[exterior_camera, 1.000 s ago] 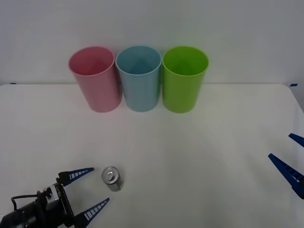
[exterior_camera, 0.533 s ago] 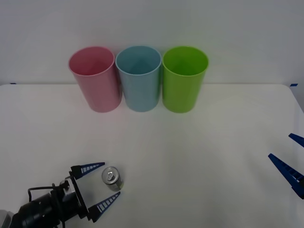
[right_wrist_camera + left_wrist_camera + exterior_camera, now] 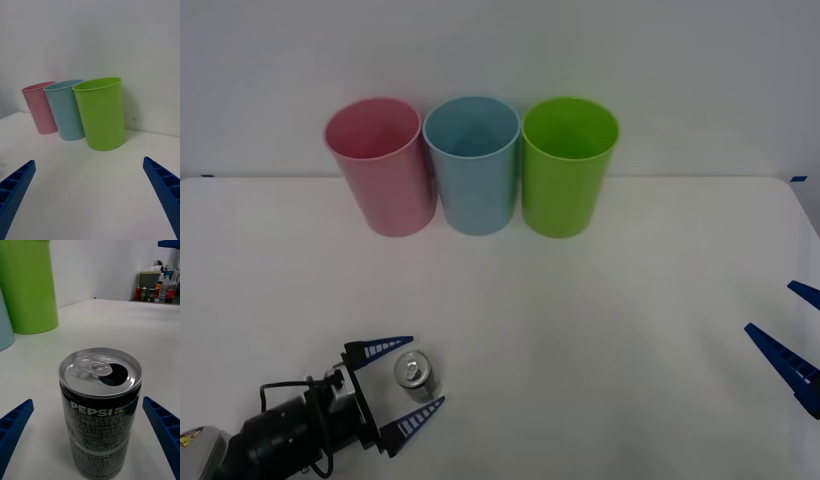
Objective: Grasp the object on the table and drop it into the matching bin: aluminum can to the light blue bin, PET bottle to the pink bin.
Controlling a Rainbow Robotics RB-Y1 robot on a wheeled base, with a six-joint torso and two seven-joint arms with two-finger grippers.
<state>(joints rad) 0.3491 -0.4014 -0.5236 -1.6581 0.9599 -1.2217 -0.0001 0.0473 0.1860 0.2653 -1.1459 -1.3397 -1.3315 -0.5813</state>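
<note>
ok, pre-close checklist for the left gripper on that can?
1. Small silver aluminum can upright on white tabletop: ok.
2. Left gripper open, one blue finger on each side of can: ok.
3. Fingers touching can: no.
4. Can's top already opened; contents: cannot tell.
5. Tall light blue plastic bin upright, between pink bin and lime green bin: ok.
6. Right gripper open at the table's right edge, far from can: ok.
</note>
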